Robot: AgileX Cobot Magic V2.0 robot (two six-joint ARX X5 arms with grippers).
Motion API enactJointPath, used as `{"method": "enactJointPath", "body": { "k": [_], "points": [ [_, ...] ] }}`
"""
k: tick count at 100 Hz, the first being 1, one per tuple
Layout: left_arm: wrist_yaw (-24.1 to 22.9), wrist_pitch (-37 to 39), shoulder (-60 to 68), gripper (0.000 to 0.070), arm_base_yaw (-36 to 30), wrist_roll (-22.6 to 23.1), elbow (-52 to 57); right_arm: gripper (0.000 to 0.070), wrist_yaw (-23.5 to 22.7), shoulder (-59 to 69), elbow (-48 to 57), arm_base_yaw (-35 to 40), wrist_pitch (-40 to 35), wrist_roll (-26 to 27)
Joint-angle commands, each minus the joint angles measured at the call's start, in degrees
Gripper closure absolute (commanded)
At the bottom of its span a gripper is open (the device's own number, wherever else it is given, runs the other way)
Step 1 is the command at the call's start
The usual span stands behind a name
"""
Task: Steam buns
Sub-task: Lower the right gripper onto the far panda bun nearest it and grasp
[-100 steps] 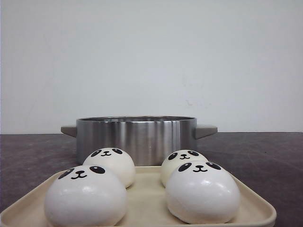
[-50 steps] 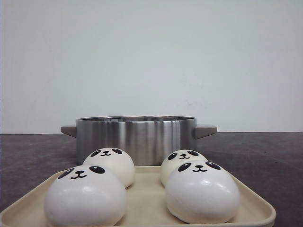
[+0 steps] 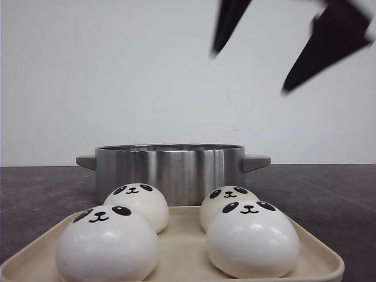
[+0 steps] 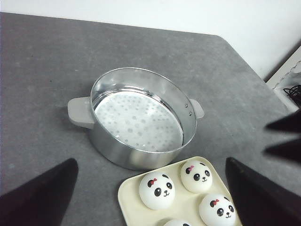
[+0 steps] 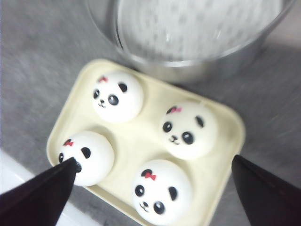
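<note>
Four white panda buns sit on a cream tray [image 3: 182,252]: front left [image 3: 107,241], back left [image 3: 138,202], back right [image 3: 228,202], front right [image 3: 252,238]. A steel steamer pot [image 3: 170,170] stands just behind the tray, with nothing on its perforated liner [image 4: 136,120]. My right gripper [image 3: 249,72] is open and blurred, high above the pot's right side. In the right wrist view it [image 5: 154,160] hangs open over the tray [image 5: 225,141], above the buns [image 5: 160,190]. My left gripper [image 4: 150,161] is open and empty, high above the pot and tray; it does not show in the front view.
The pot has grey side handles [image 3: 255,161]. The dark grey table [image 4: 47,56] runs to a pale wall at the back. The right gripper's dark fingers [image 4: 284,136] show at the edge of the left wrist view.
My right gripper's fingers have come into the top right of the front view. The buns, tray and pot have not moved.
</note>
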Motion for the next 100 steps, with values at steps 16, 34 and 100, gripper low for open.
{"method": "enactJointPath", "body": {
  "k": [16, 34, 100],
  "points": [
    [-0.13, 0.61, 0.31, 0.0086, -1.64, 1.07, 0.81, 0.0089, 0.28, 14.12, 0.7, 0.55, 2.27, 3.63],
    [-0.13, 0.61, 0.31, 0.0087, -3.08, 1.07, 0.81, 0.0093, 0.66, 20.9, 0.7, -0.59, 6.49, 3.65],
    [-0.72, 0.42, 0.31, 0.0099, -6.29, 1.31, 0.81, 0.0695, -2.86, 26.77, 0.9, -3.39, 9.51, 5.97]
  ]
}}
